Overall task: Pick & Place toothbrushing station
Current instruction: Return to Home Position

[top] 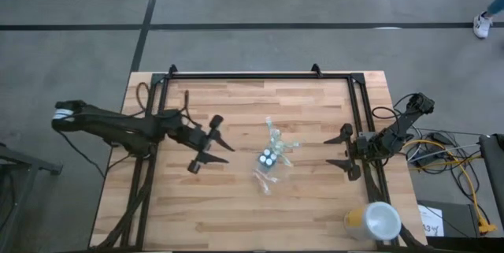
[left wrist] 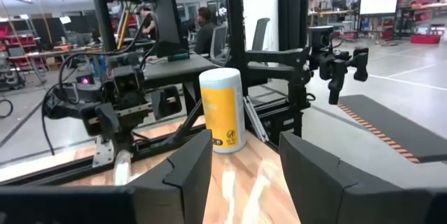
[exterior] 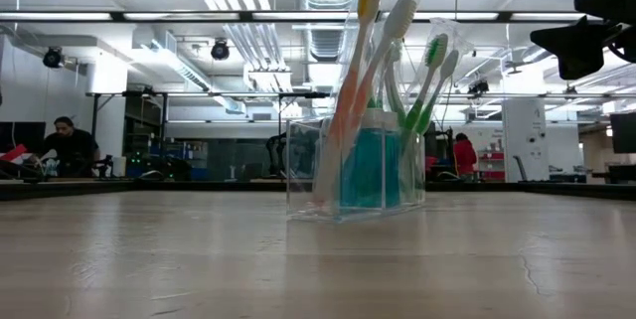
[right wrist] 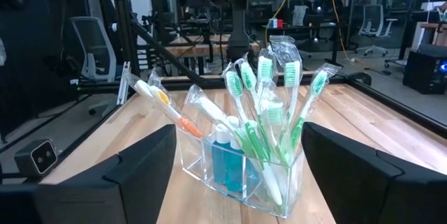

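Left claw (top: 220, 149), right claw (top: 329, 151) (both spread), organizer (top: 272, 157) between

Green and orange toothbrushes (right wrist: 265, 70), teal tubes (right wrist: 225, 162), clear organizer (right wrist: 288, 182), yellow cup (left wrist: 221, 112).

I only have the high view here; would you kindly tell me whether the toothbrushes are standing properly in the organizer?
Observer: Yes; the low view shows the clear organizer sitting flat and the toothbrushes standing heads up.
Operator: Are the colours kept apart?
Observer: From the right wrist, the orange toothbrushes lean out at one end; the green toothbrushes cluster at the other.
Operator: And the tubes?
Observer: Blue tubes, capped white, stand between them.
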You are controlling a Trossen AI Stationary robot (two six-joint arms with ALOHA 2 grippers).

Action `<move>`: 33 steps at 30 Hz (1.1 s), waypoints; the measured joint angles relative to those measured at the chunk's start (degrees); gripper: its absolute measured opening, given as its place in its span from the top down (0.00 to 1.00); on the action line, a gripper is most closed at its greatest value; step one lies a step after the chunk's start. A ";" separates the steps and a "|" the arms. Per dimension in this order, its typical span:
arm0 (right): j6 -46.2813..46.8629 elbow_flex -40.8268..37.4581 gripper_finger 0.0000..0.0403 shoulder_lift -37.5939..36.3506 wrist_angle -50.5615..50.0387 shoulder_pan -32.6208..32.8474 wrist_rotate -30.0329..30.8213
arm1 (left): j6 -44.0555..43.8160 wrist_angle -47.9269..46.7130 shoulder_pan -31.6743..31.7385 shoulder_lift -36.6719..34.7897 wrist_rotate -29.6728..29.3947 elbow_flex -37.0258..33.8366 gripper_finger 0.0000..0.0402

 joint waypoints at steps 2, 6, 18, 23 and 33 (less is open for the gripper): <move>0.03 0.00 0.26 0.00 0.00 0.00 0.01 | -0.57 0.02 0.04 -3.51 -0.11 -2.87 0.57; -0.19 0.00 0.26 0.04 0.00 0.02 0.02 | -0.61 0.71 0.04 -10.46 -1.26 -8.13 0.57; -0.21 0.00 0.23 0.00 0.00 0.02 0.00 | -3.86 0.58 0.10 -27.89 -7.59 -21.74 0.57; -0.02 0.00 0.24 0.00 0.00 0.02 0.02 | -5.61 0.54 0.10 -33.11 -8.91 -26.56 0.57; -0.13 0.00 0.26 0.00 0.00 0.02 0.00 | -9.03 0.50 0.12 -42.31 -10.86 -33.77 0.57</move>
